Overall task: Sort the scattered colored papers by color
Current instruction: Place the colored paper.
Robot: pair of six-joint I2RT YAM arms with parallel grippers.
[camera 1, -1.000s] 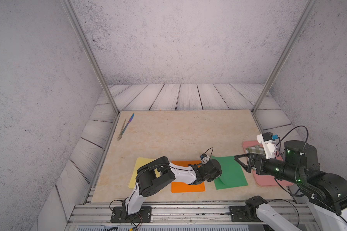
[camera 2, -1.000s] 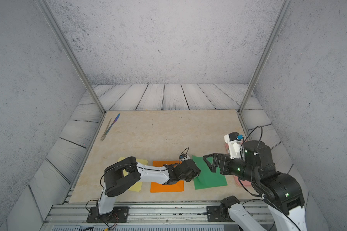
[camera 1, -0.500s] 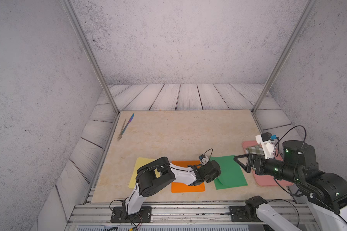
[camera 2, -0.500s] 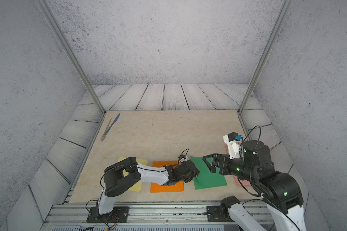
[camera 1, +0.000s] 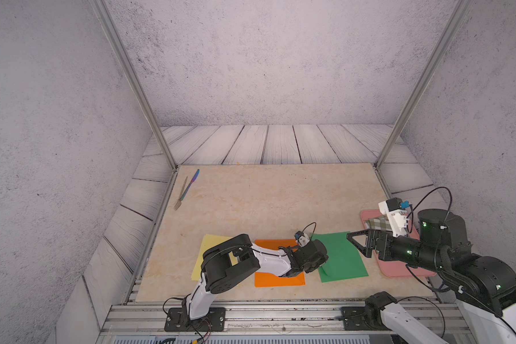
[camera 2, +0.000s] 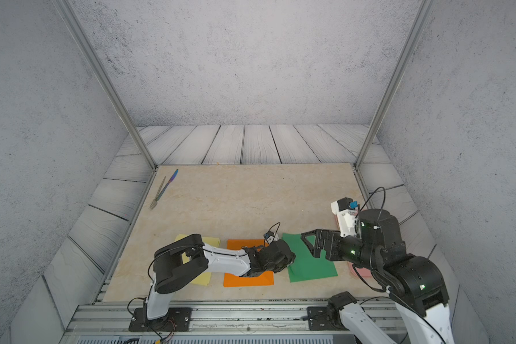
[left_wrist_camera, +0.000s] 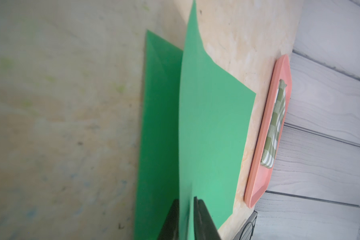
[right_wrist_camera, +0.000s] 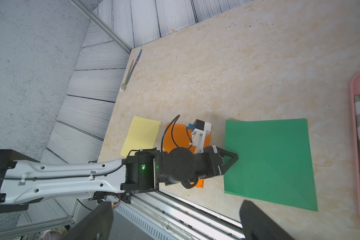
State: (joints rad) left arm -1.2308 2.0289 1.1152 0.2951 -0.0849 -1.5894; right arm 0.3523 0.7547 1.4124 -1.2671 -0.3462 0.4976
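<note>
Covering part of orange paper [camera 1: 279,280], left arm [camera 1: 268,262]

The far half of the desk [camera 1: 280,193] lies bare and open to a pass, save a fork [camera 1: 183,190] and knife [camera 1: 191,181] by its far left corner. The near strip is crowded. The left arm [camera 1: 268,262] lies low across the orange paper [camera 1: 280,280], its jaws at the green paper [camera 1: 343,259]'s raised left edge. The right arm [camera 1: 414,253] hangs over that paper's right edge and the pink tray [camera 1: 392,269], closing the way between them.

Lab test cell: aluminium frame [camera 1: 137,83], mock backdrop walls [camera 1: 265,59]
</note>
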